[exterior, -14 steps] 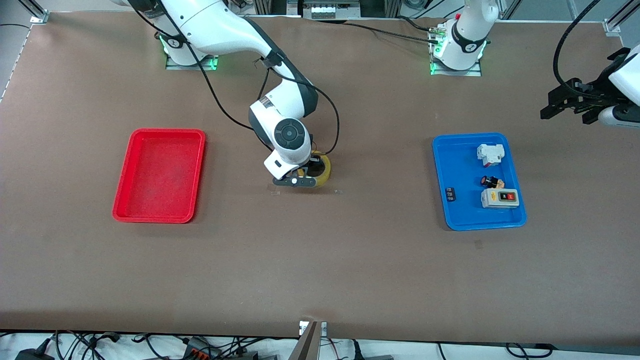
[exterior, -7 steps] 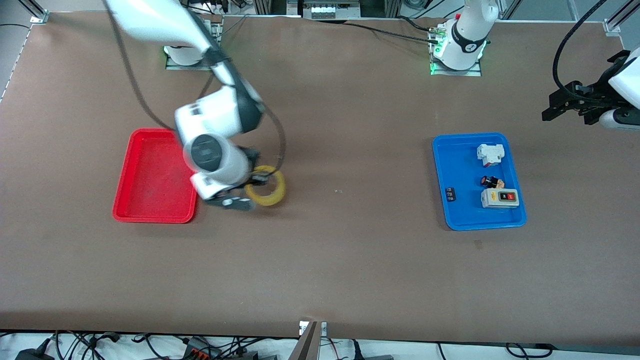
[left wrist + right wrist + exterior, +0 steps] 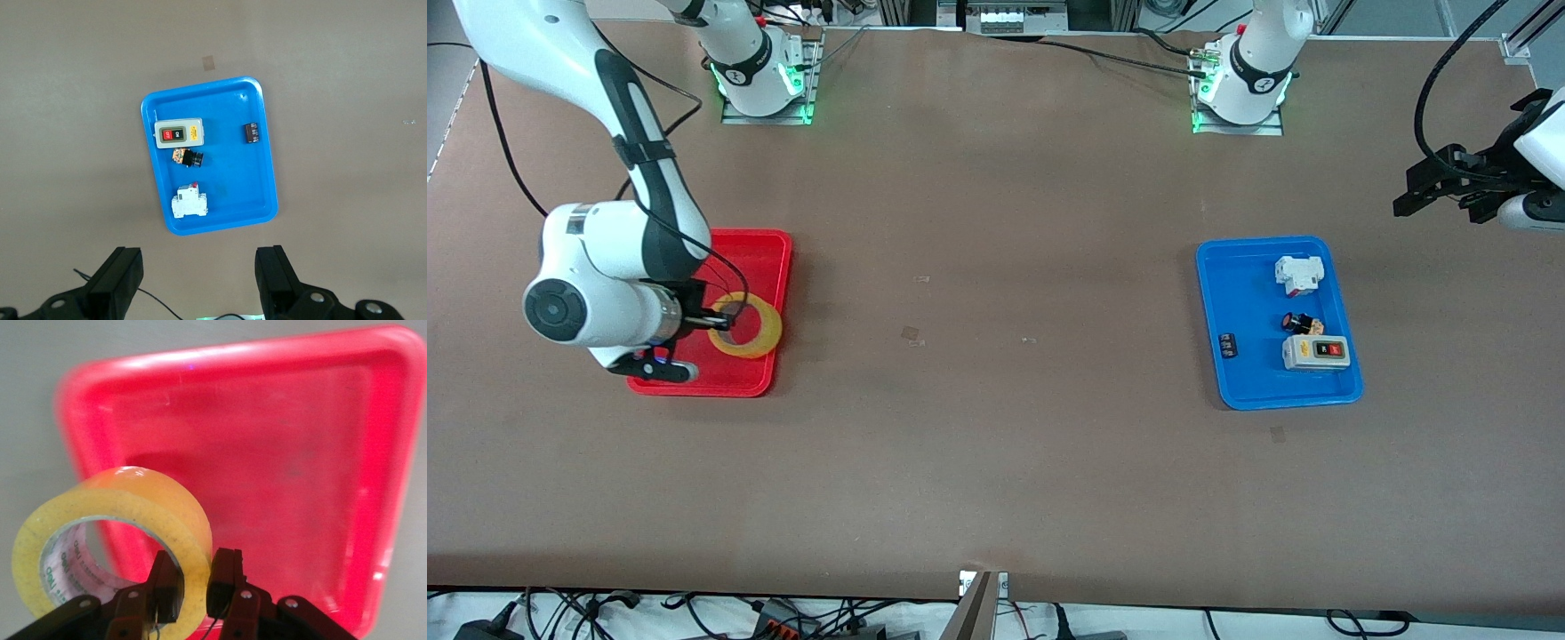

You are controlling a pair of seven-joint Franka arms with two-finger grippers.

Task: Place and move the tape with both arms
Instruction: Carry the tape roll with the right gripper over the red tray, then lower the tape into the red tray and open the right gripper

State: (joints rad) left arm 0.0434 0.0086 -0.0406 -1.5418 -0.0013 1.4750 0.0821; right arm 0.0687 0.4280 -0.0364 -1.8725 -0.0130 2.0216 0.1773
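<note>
I see the right gripper (image 3: 193, 587) with its jaws clamped on the tape (image 3: 745, 325) wall, over the red tray (image 3: 760, 253). My left gripper (image 3: 198, 280) waits, jaws apart, above the blue tray (image 3: 263, 133).

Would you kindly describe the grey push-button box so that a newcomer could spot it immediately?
Find the blue plastic tray toward the left arm's end of the table. Among its items, the grey rectangular box lies nearest the front camera. Unlike the white breaker and small black parts beside it, it carries a yellow label and red and black buttons.
</note>
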